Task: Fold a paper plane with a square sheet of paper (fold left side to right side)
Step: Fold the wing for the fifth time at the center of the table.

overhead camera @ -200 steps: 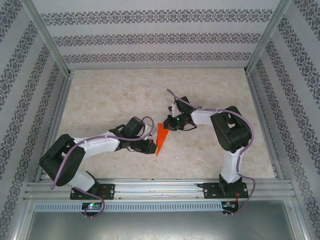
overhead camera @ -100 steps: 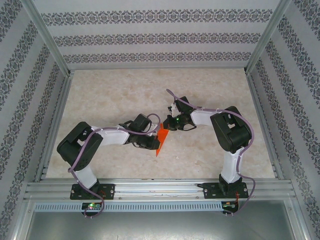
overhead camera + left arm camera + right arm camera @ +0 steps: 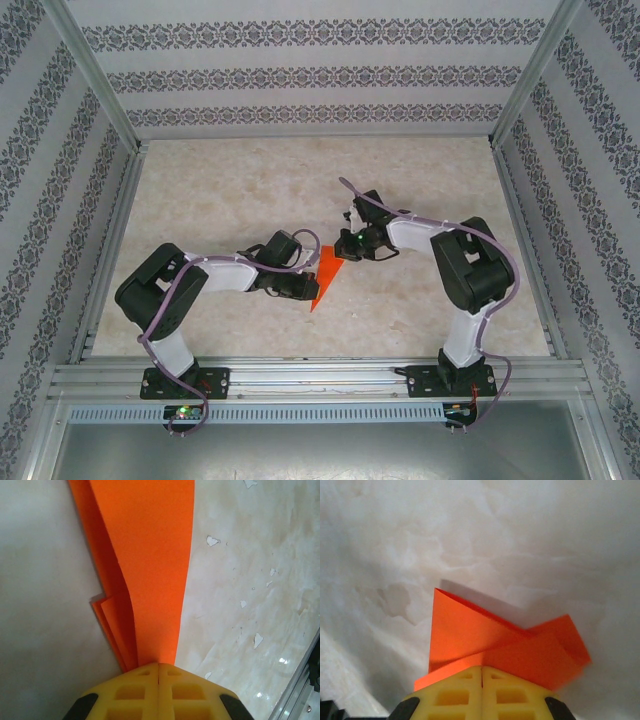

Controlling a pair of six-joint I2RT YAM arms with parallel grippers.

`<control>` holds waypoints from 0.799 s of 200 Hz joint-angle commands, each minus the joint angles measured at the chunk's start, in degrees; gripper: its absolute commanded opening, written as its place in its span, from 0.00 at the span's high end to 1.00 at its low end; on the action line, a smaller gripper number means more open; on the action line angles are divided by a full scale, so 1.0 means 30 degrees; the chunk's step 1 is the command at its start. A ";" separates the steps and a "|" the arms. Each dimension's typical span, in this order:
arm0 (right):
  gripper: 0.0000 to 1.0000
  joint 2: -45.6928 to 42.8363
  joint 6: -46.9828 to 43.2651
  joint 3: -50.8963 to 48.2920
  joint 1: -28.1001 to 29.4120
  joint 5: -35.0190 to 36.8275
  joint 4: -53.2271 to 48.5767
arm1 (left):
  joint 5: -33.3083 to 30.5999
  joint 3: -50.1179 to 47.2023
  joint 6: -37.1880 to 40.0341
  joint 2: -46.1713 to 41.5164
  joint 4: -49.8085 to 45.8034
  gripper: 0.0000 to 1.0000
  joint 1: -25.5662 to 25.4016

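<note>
Since the left arm drew its elbow in over the past second, it stands bunched farther from the near rail (image 3: 320, 372), and the right elbow has drifted slightly outward. The left gripper (image 3: 308, 292) is pressing its shut fingers down on the near part of the folded orange paper (image 3: 326, 274) at mid-table. The right gripper (image 3: 344, 254) is sliding, shut, over its far end. Beyond them, open table (image 3: 230, 185) stretches to the patterned back wall (image 3: 320, 75), with the side frames well apart.
</note>
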 commanded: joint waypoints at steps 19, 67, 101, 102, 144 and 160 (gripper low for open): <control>1.00 -0.2792 0.1113 -0.2173 -0.0002 -0.0105 0.1000 | -0.1866 -0.0621 -0.0158 0.0326 -0.1372 1.00 -0.0025; 1.00 -0.3815 0.3936 -0.5628 0.1615 -0.1247 0.5922 | -0.2777 -0.0406 0.0001 0.0039 -0.2258 1.00 -0.0106; 1.00 -0.3617 0.5153 -0.6506 0.2518 -0.1070 0.8285 | -0.2765 -0.0318 -0.0003 0.0241 -0.2252 1.00 -0.0226; 1.00 -0.3603 0.5155 -0.6504 0.2539 -0.1071 0.8306 | -0.2756 -0.0301 -0.0010 0.0243 -0.2240 1.00 -0.0243; 1.00 -0.2469 0.5303 -0.6101 0.2933 -0.1130 0.8425 | -0.2895 -0.0285 -0.0016 0.0288 -0.2268 1.00 -0.0259; 1.00 -0.2036 0.5334 -0.5928 0.3027 -0.1099 0.8329 | -0.2956 -0.0274 0.0009 0.0313 -0.2339 1.00 -0.0259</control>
